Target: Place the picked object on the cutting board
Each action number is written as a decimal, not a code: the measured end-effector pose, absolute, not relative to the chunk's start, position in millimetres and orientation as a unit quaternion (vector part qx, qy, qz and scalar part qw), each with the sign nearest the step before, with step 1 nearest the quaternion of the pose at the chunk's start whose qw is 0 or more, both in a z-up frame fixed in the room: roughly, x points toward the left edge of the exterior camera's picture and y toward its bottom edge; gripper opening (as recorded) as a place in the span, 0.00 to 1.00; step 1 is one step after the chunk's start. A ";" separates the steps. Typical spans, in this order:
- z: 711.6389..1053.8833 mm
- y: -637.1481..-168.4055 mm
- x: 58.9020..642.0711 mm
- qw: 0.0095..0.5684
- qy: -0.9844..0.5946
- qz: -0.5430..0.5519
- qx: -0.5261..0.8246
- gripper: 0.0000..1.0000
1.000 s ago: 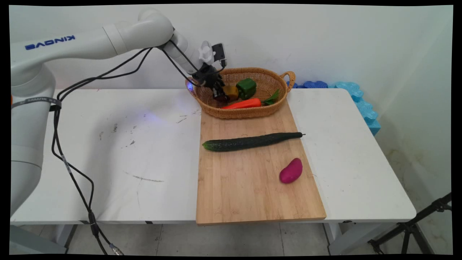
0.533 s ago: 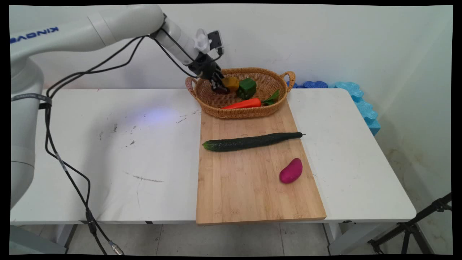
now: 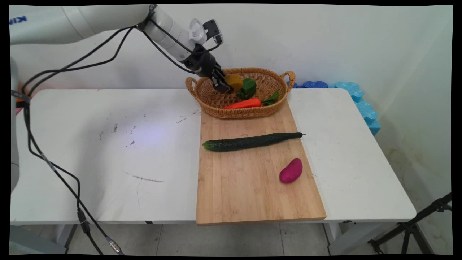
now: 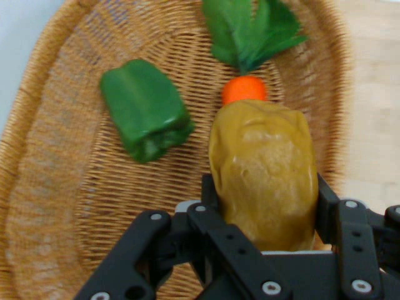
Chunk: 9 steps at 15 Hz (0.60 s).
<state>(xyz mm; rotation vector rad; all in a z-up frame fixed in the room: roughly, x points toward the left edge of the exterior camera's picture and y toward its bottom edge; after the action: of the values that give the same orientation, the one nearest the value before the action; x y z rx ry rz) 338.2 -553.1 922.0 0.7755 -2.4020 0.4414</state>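
Main and hand views. The gripper hangs above the left part of a wicker basket, its fingers closed on a yellow-brown potato — the potato sits between the two black fingers and is lifted clear of the basket floor. In the hand view the basket fills the background beneath the held potato.

Inside the basket lie a green pepper, just right of the potato, and an orange carrot with green leaves pointing toward the right handle. In the hand view the pepper lies to the left of the potato, and the carrot's top shows just beyond it, leaves fanning toward the upper edge.

The basket stands at the far end of a wooden cutting board laid on the white surface. On the board — a long dark-green cucumber lying crosswise, and nearer the camera, well apart from it, a magenta sweet potato. Blue foam lies along the surface's far right corner.
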 end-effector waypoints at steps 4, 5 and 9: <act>927.0 -513.4 322.0 0.304 -0.892 0.131 0.306 0.00; 926.1 -503.9 318.7 0.308 -0.892 0.122 0.308 0.00; 914.1 -463.6 302.1 0.323 -0.889 0.083 0.314 0.00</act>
<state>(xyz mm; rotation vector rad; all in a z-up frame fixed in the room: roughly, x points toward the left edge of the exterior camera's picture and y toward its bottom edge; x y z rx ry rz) 302.1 -463.6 914.1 0.8251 -2.3315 0.2178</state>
